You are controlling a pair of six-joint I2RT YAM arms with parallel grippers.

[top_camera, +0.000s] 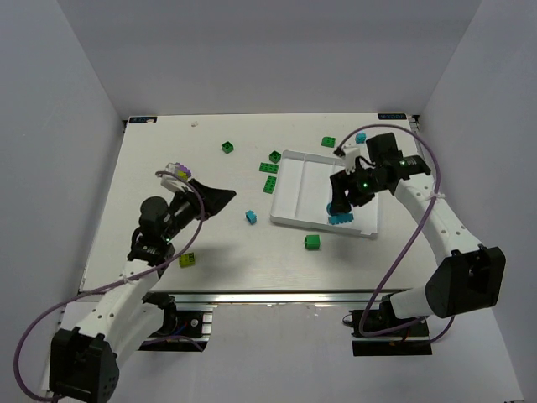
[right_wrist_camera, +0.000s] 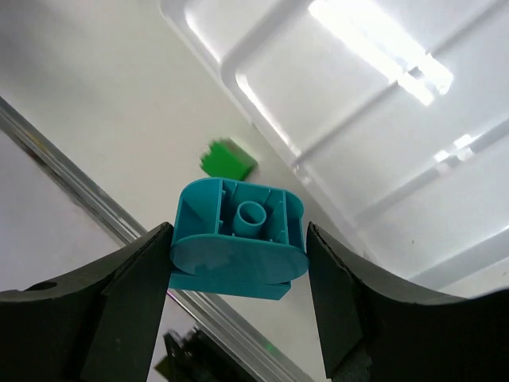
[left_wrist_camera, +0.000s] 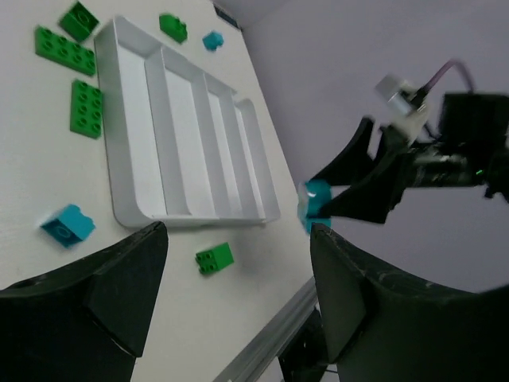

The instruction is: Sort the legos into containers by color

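Note:
The white tray (top_camera: 302, 189) lies right of centre, and its long compartments look empty in the left wrist view (left_wrist_camera: 131, 159). My right gripper (top_camera: 340, 210) is shut on a cyan brick (top_camera: 340, 219) and holds it over the tray's near rim. In the right wrist view the gripper (right_wrist_camera: 238, 255) clamps that brick (right_wrist_camera: 254, 215) underside up, seen against the bare table beside the tray. My left gripper (top_camera: 220, 200) is open and empty, raised left of the tray; it also shows in the left wrist view (left_wrist_camera: 238, 231). Loose bricks lie around the tray.
Dark green bricks (top_camera: 269, 185) (top_camera: 274, 156) (top_camera: 227, 147) (top_camera: 328, 142) lie left of and behind the tray. A cyan brick (top_camera: 251, 217) and a green brick (top_camera: 312, 242) lie near its front. A lime brick (top_camera: 188, 259) lies by the left arm. Another cyan brick (top_camera: 360, 138) is at the back.

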